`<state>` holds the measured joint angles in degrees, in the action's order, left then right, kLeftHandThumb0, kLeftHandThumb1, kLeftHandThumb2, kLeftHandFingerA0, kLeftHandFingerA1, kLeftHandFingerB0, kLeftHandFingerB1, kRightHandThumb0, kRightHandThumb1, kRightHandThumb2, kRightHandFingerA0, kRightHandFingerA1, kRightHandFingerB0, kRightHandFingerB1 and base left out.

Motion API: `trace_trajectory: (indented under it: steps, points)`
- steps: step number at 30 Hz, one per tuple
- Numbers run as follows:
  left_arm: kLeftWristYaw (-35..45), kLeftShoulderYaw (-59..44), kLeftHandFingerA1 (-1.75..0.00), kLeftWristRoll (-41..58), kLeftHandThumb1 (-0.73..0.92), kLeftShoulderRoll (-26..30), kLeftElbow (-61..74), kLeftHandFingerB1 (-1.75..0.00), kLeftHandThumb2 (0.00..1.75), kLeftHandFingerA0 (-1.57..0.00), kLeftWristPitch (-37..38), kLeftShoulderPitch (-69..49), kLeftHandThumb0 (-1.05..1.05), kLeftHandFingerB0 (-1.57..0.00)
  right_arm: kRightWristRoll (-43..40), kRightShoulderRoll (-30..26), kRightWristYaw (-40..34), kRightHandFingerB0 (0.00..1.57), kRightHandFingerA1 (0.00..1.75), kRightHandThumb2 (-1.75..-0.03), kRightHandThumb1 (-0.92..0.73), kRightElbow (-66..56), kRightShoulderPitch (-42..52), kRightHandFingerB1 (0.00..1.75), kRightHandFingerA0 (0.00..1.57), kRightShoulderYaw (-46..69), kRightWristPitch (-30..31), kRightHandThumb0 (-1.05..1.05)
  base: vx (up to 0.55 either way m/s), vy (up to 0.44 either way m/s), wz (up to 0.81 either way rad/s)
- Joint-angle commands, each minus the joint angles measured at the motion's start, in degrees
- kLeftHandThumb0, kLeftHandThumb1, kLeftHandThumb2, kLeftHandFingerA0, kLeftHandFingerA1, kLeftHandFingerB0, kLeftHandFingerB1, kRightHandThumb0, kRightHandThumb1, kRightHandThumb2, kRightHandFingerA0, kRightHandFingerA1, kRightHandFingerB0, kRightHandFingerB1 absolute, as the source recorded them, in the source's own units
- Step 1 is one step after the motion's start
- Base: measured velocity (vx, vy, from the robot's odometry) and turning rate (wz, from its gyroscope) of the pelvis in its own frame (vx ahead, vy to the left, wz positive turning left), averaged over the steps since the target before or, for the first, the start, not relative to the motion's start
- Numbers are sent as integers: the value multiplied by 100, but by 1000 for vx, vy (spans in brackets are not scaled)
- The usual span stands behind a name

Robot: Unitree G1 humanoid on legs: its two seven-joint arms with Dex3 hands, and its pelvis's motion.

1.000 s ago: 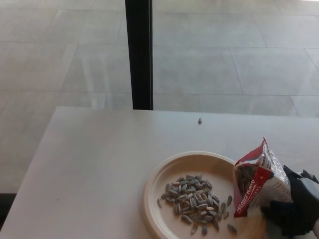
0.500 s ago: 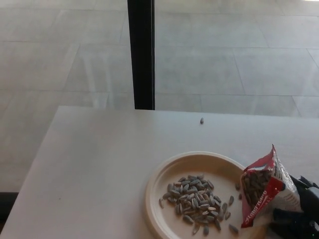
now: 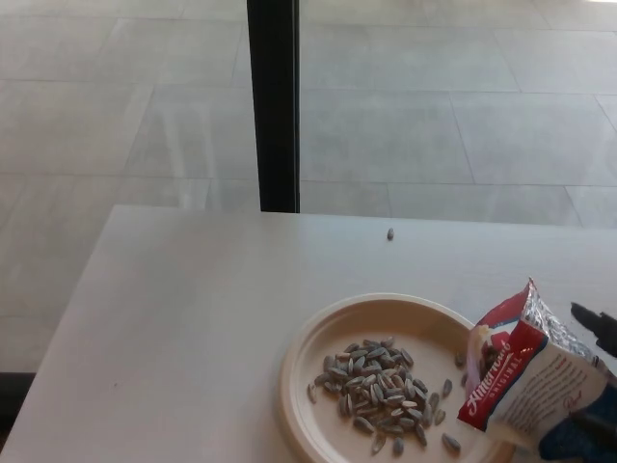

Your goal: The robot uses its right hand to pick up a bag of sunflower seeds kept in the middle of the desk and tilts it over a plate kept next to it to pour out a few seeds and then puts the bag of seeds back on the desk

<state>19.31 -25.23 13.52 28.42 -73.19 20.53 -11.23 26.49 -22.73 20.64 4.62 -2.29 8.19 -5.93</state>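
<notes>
Right hand (image 3: pixel 593 415) at the bottom-right corner, mostly cut off by the frame, fingers open around the lower part of the sunflower seed bag (image 3: pixel 528 381). Left hand not in view. Bag leans left, open mouth just over the right rim of the plate (image 3: pixel 313 333), seeds visible inside the opening. Pile of seeds (image 3: pixel 381 391) sits in the plate centre, a few loose ones near the right rim under the bag mouth.

Judgement: pour looks done, the step now is drawing the hand away from the bag, already set down.

Further back: one stray seed (image 3: pixel 390 233) alone on the desk, near the far edge. Beyond, a black post (image 3: pixel 274 101) and tiled floor (image 3: pixel 434 116).
</notes>
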Motion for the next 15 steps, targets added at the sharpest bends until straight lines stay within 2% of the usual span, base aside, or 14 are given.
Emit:
trace_trajectory:
  steps: [1,2,3,8,12,13,14,15]
  points:
    - [-98,-43,-61,-26,76,83,-68,-46,63,-46,-9,-15,-74,-48,-456,-305,-236,0,20,-100,-60,-237,32,5,0,349,-82,-104,0,0,0]
    - [-77,-59,-60,-9,76,77,-56,-46,63,-45,1,-28,-73,-48,-513,-352,-184,0,0,-60,-62,-342,65,0,0,420,-24,-104,0,0,0]
    - [-96,-59,-61,-11,76,76,-36,-47,63,-45,1,-21,-73,-48,-636,-396,-43,0,0,-60,-62,-482,85,0,0,501,157,-104,0,0,0]
    - [-117,-35,-60,-51,77,91,-48,-46,63,-44,23,-46,-73,-46,-1072,-706,229,0,0,-60,-63,-699,318,0,0,909,294,-104,0,0,0]
    - [-179,-68,-65,-14,76,92,-25,-46,63,-46,-30,-33,-74,-50,-1737,-946,350,0,0,-60,-62,-576,810,0,0,1729,0,-105,0,0,0]
    - [-133,-52,-60,-31,77,97,-41,-44,63,-44,-9,-39,-74,-46,-2244,-923,351,0,0,-60,-63,-328,1061,0,0,2339,-325,-104,0,0,0]
    - [-144,-19,-61,-73,77,130,-37,-45,63,-45,10,-42,-74,-49,-2553,-855,391,0,18,-102,-59,-157,1177,6,0,2691,-357,-105,0,0,0]
    - [-124,-38,-59,-47,77,125,-40,-45,63,-44,-12,-27,-72,-47,-2704,-857,407,0,0,-62,-65,1,1244,0,0,2931,-408,-105,0,0,0]
